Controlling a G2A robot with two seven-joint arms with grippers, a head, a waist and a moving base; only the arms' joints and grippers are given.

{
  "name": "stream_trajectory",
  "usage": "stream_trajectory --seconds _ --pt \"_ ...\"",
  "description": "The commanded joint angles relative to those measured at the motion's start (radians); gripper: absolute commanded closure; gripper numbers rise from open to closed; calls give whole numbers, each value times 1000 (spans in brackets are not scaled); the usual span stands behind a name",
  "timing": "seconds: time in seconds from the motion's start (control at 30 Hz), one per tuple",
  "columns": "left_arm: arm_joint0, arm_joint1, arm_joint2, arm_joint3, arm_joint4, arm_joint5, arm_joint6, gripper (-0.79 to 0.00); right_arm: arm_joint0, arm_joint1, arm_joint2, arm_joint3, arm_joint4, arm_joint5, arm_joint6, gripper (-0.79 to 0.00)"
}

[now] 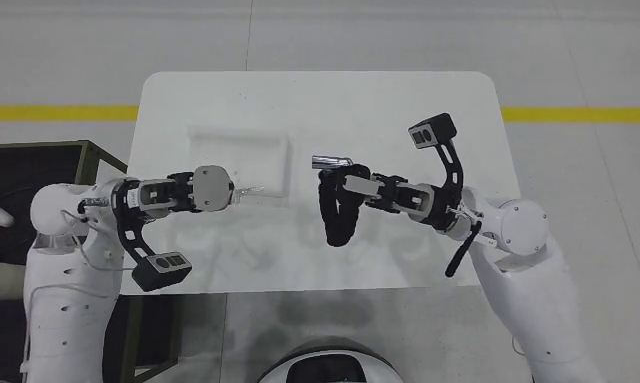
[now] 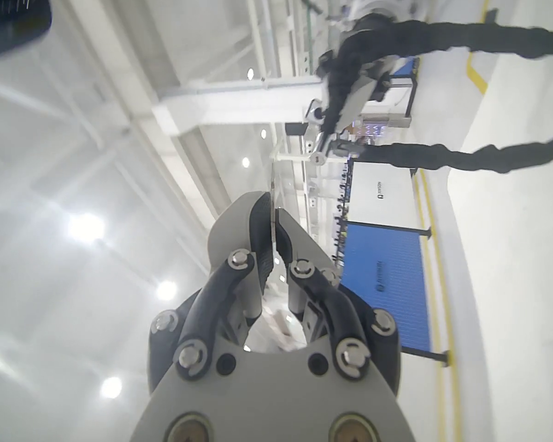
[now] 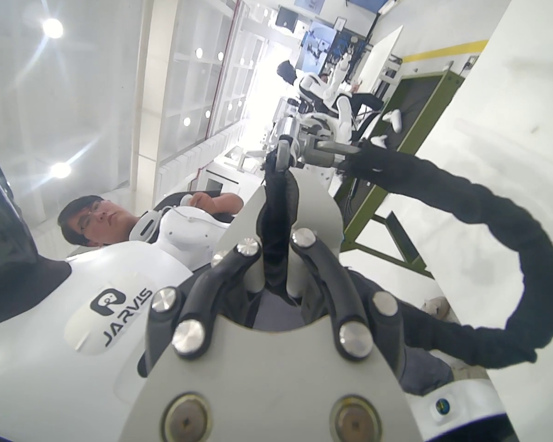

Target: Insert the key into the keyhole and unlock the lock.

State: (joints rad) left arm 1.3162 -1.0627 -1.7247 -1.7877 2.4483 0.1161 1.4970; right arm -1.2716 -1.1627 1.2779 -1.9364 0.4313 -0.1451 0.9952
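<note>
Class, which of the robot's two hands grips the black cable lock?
The right hand, shut on the lock's black cable; the left hand pinches only the thin key.

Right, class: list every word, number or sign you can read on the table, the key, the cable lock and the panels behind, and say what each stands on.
Nothing here is clear enough to quote.
White panel: a small dark mark, too small to read.
Blue panel: a small dark mark, blurred.
No print shows on the cable lock, the key or the table.
</note>
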Motion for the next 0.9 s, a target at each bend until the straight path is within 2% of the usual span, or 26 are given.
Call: stream_trajectory --seconds 0.0,0.13,0.23,0.3,0.5,0.6,0.7,0.87 --pt "-13 7 -23 42 47 93 30 0 12 1 -8 5 14 12 46 0" --pt "-23 15 -30 80 35 75 21 0 25 2 -21 7 12 24 78 0" --pt "-7 18 -1 78 14 -7 -22 0 31 1 -45 -4 -18 26 86 0" --pt "-5 20 8 53 26 -11 -44 0 37 2 -44 -6 -57 24 80 0" --pt "-5 20 8 53 26 -11 -44 0 37 2 -44 -6 -57 24 80 0" --pt "35 20 34 24 -12 -80 -60 0 8 5 -49 -42 -110 28 68 0" --pt "43 21 54 39 -75 -141 -62 0 4 5 -60 -60 -125 30 58 0" --pt "37 26 76 44 -112 -160 -26 0 15 5 -75 -67 -151 40 48 0"
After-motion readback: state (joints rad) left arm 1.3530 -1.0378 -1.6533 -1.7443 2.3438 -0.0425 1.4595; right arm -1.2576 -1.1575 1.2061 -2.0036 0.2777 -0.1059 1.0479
